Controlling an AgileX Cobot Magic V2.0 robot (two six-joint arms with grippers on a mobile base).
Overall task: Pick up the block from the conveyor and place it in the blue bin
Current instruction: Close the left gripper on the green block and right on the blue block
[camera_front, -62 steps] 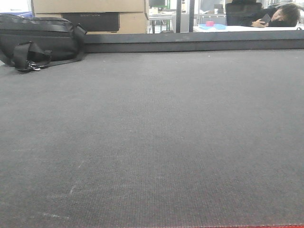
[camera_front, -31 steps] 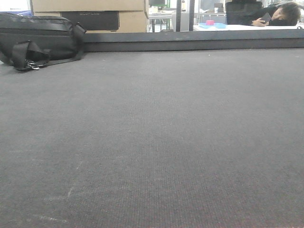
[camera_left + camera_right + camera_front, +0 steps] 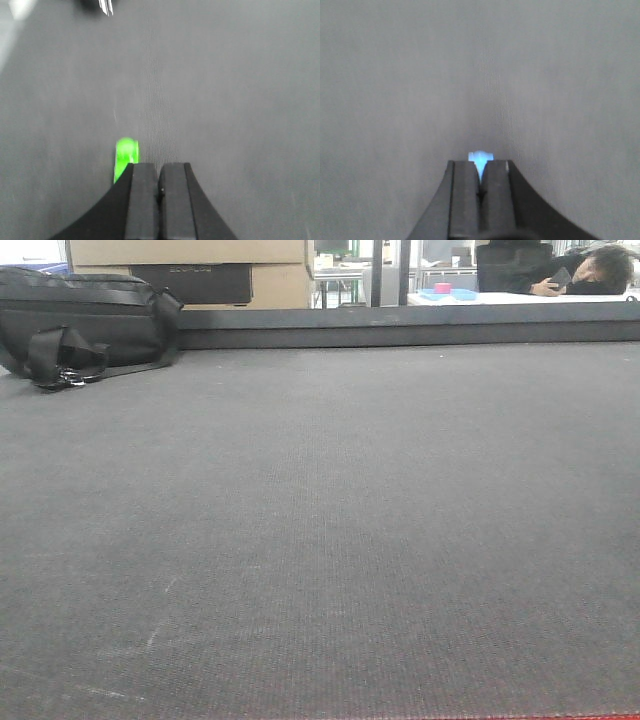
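Belt [image 3: 330,540] dark, bag [image 3: 80,325] far L | L gripper [image 3: 159,167] jaws pressed together, holding nothing | block [image 3: 125,155] green, blurred, on belt just beside L tip | R gripper [image 3: 480,167] closed too, blue glow [image 3: 480,157] at tips, unclear what | bin not in view | risk: shoving block w/ closed jaws, losing it downstream if belt runs

Conveyor [image 3: 330,520] matt woven fabric w/ pale scuffs, bag [image 3: 85,320] black cloth

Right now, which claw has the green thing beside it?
The left claw: a bright green thing shows close beside its shut tip, against the conveyor. The right claw shows only a pale blue glow at its tip.
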